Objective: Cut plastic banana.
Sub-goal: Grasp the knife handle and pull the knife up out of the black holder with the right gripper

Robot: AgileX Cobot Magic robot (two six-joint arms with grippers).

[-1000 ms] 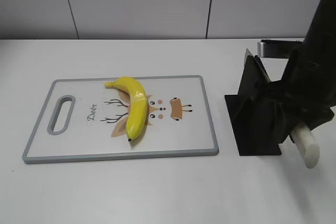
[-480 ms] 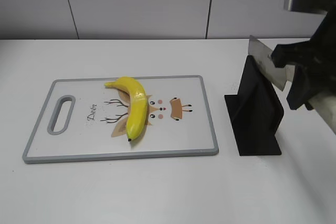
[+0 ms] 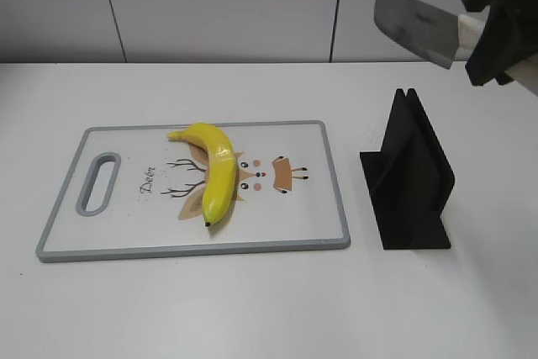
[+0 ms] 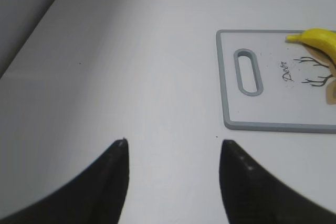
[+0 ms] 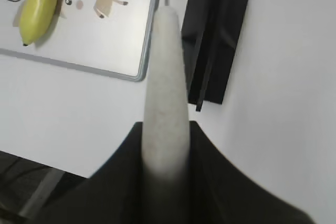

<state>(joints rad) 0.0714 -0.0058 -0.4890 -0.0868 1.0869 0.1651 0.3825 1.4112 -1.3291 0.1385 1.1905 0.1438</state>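
The yellow plastic banana (image 3: 215, 174) lies on the white cutting board (image 3: 294, 216), black tip toward the front; it also shows in the right wrist view (image 5: 39, 6) and partly in the left wrist view (image 4: 317, 43). My right gripper (image 3: 487, 35) is shut on the white handle of a knife (image 5: 165, 87) and holds it high at the upper right, above the black knife stand (image 3: 409, 174), with the steel blade (image 3: 412, 27) pointing left. My left gripper (image 4: 173, 148) is open and empty over bare table, left of the board.
The grey-rimmed board (image 4: 231, 77) has a handle slot (image 3: 98, 182) at its left end and a deer drawing under the banana. The knife stand (image 5: 215, 40) stands right of the board. A panelled wall closes the back of the table.
My right gripper has lifted the knife up out of the black stand and raised it above it. The banana, board and stand have not moved.
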